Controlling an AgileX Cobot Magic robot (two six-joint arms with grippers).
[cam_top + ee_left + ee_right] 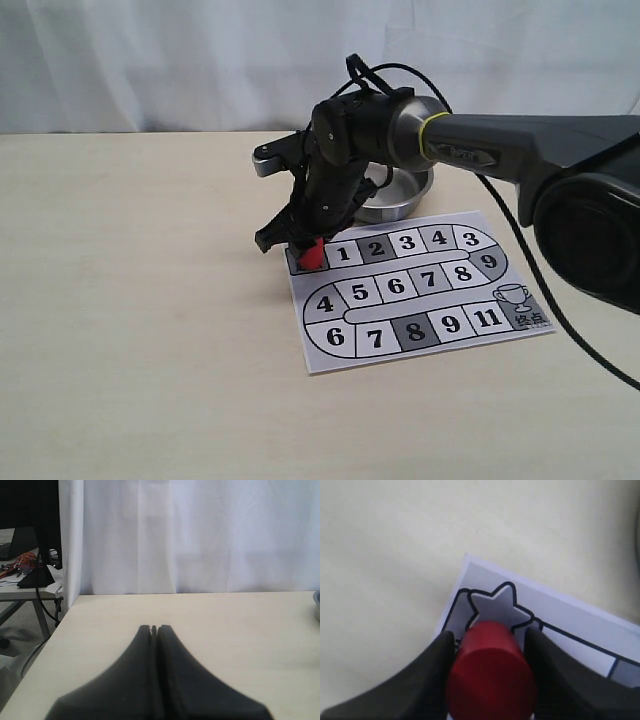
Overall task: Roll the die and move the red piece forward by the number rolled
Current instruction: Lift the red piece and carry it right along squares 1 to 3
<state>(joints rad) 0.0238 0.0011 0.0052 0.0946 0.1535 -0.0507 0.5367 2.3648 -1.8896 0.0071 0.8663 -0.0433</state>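
The red piece (313,256), a small red cylinder, stands on the star start square (495,602) at the left end of the paper number board (330,360). My right gripper (305,250) reaches down over it from the right. In the right wrist view its black fingers (442,647) press against both sides of the red piece (490,672), so the gripper (490,636) is shut on it. My left gripper (155,628) is shut with nothing in it, over bare table, and is outside the exterior view. The die is hidden in every view.
A metal bowl (400,200) sits just behind the board, partly hidden by the right arm. The board's numbered squares run to the right of the piece. A white curtain closes off the back, and the table's left edge (60,625) shows in the left wrist view.
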